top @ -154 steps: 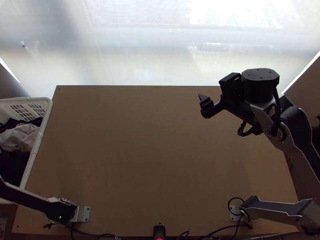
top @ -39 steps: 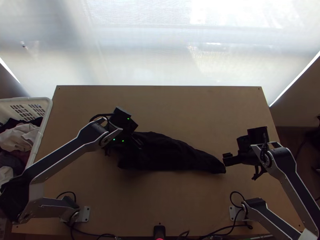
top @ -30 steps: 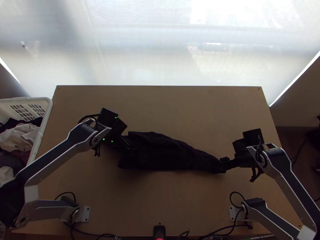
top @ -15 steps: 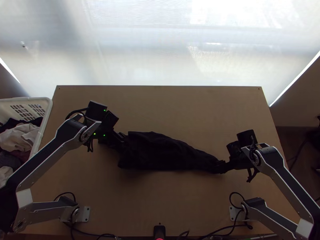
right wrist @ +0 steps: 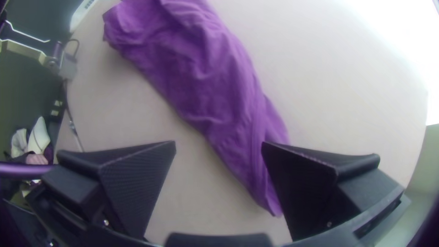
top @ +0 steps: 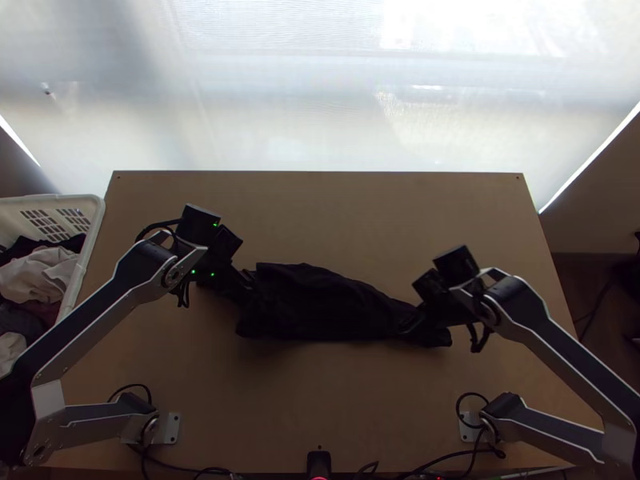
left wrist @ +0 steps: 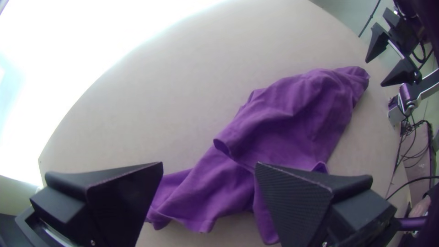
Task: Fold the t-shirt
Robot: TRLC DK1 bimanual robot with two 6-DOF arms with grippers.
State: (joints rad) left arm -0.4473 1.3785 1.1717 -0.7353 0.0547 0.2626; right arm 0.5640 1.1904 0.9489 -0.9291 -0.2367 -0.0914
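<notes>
A big window (top: 320,88) glows white far past the right claw (top: 410,325). Under the claw is a brown table (top: 320,216), with dark floor (top: 596,276) beside it

Free table (top: 352,216) runs beyond the t-shirt (top: 328,304), near whose ends the left claw (top: 246,286) and right claw (top: 408,325) block passage.

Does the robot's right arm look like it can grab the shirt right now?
Probably yes: the right gripper is open by the narrow end of the shirt, and nothing seems in the way.
</notes>
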